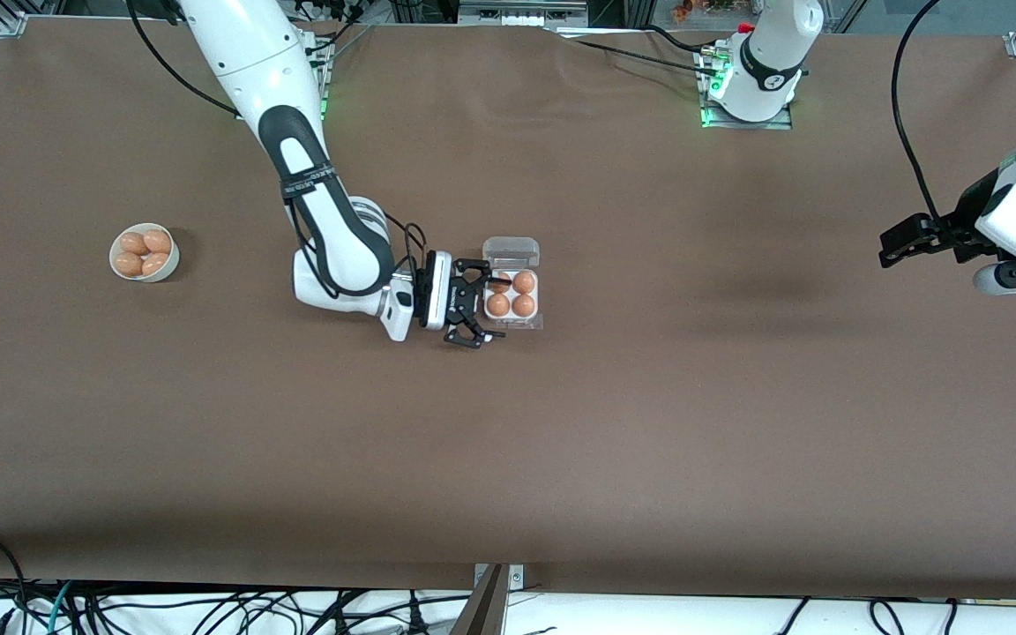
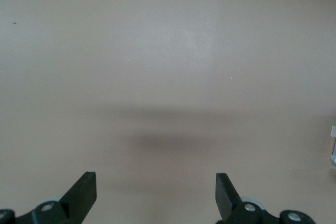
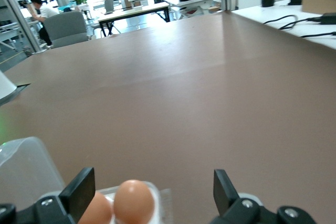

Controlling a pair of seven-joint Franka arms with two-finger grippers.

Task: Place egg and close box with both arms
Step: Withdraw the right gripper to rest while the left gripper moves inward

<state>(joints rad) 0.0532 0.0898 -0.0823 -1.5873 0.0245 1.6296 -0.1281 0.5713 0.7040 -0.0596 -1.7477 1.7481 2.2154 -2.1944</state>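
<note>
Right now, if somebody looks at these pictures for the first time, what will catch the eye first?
Probably the box near the middle of the table, its clear lid up and four brown eggs in its cells, with the right hand open at its edge. Next comes the white bowl of brown eggs toward the right arm's end. The left hand waits open over bare table at the left arm's end.
</note>
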